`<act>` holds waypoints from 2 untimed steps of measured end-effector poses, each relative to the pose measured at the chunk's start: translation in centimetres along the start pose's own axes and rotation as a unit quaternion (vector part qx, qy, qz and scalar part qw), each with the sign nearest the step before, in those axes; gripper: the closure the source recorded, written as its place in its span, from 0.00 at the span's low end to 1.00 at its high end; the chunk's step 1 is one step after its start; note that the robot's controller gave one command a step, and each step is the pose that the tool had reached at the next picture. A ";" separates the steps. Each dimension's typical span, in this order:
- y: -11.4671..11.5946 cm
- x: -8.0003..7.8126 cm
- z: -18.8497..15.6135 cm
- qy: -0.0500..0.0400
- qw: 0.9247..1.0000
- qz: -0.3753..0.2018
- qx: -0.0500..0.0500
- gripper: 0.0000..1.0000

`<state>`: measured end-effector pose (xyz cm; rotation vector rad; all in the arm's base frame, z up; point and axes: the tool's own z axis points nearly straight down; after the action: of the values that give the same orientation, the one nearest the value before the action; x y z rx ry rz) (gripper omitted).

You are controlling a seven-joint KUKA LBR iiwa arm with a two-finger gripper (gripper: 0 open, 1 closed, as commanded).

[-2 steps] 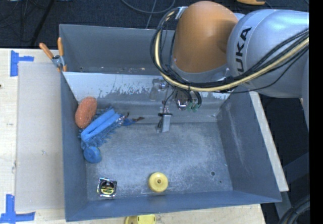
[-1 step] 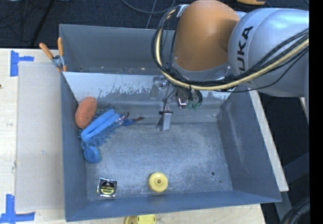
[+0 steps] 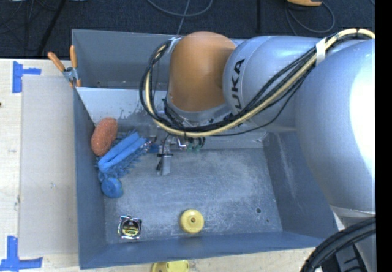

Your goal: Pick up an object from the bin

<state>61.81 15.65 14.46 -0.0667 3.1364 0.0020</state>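
The gripper hangs low over the bin, left of middle, just right of a blue brush that lies slantwise by the left wall. Nothing shows in its grasp, and whether it stands apart or together cannot be told. The brush is the thing nearest to it, so that is the likely pick, as a guess.

Risks from here:
- The brush lies to the gripper's left, not under it. A straight descent would likely meet bare floor and close on nothing.
- The brush's bristles look soft. A grip on them alone could slip as the arm lifts.
- The orange lump touches the brush's far end and the blue knob sits at its near end. A sideways push could jam all three against the left wall.

Count: one blue brush, one orange lump and one blue knob, which may belong to the brush. One yellow disc and one small black-and-yellow case lie well apart, by the near wall.
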 end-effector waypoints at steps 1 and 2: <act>-0.8 0.0 1.1 0.004 1.000 0.020 0.000 0.00; 4.2 -0.2 1.4 0.001 0.994 -0.109 0.000 0.00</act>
<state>61.83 19.86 13.02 -0.4080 3.1123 0.0001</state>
